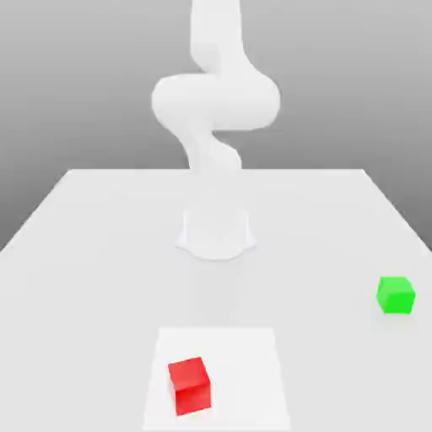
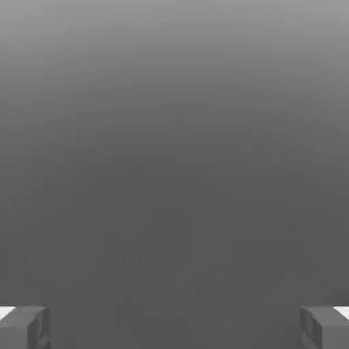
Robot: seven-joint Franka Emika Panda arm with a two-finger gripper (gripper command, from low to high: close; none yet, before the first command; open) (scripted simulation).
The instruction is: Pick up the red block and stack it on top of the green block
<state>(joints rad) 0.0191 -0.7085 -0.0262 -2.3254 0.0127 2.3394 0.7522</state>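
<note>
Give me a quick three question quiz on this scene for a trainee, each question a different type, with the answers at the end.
1. True or false: the red block already sits on top of the green block.
2. Multiple choice: in the exterior view, the green block lies (A) toward the right of the red block, (B) toward its left, (C) directly under it.
3. Fill in: in the hand view, the gripper is ____ and holds nothing.

Key
1. False. The two blocks rest apart on the table.
2. A.
3. Open, with nothing between the fingertips.
</note>
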